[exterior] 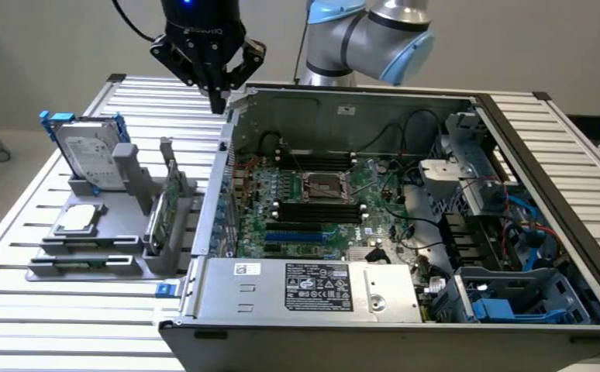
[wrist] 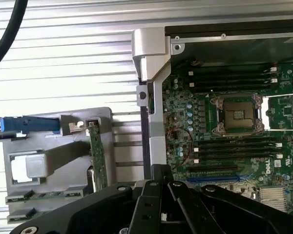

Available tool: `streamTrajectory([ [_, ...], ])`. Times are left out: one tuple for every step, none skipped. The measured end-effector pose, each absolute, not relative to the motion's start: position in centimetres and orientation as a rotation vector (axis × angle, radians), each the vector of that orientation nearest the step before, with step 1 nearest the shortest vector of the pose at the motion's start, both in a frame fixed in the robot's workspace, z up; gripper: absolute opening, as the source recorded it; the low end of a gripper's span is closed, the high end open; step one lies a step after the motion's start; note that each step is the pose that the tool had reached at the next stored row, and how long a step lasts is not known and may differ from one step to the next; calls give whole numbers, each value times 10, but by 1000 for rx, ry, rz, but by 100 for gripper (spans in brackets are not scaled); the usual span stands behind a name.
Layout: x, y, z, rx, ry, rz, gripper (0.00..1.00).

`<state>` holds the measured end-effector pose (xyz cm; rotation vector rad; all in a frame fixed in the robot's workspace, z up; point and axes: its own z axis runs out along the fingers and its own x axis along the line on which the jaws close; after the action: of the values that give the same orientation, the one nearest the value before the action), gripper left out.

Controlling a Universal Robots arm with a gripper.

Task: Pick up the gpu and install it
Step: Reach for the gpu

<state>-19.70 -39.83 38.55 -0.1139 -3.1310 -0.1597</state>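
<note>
The gpu (exterior: 172, 203) stands on edge in a grey holder (exterior: 124, 267) on the table, at the exterior view's left of the open computer case (exterior: 311, 291). It shows as a thin green board (wrist: 96, 157) in the wrist view. My gripper (exterior: 218, 102) hangs just above the case's rear corner, well above and behind the gpu. Its fingers are shut with nothing between them. In the wrist view the shut gripper (wrist: 161, 171) sits over the case wall (wrist: 155, 122), apart from the gpu.
The holder also carries a silver hard drive with blue rails (exterior: 88, 159) and a small square silver chip (exterior: 80, 219). Inside the case lies the motherboard (exterior: 321, 203) with a CPU socket (wrist: 237, 114), memory slots and expansion slots (exterior: 294, 232). Cables and drive bays (exterior: 497, 225) fill the exterior view's right.
</note>
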Motion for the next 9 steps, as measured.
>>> streamTrajectory([
  [-202, -398, 384, -114, -3131, -159, 11],
  [-206, -398, 383, -114, -3131, -158, 11],
  [-211, -398, 383, -114, -3131, -157, 11],
  [-215, -398, 382, -114, -3131, -156, 11],
  [-220, -398, 381, -114, -3131, -154, 11],
  [-224, -398, 380, -114, -3131, -152, 11],
  [-229, -398, 379, -114, -3132, -150, 11],
  [-233, -398, 379, -114, -3132, -147, 11],
  [-238, -398, 378, -114, -3132, -144, 11],
])
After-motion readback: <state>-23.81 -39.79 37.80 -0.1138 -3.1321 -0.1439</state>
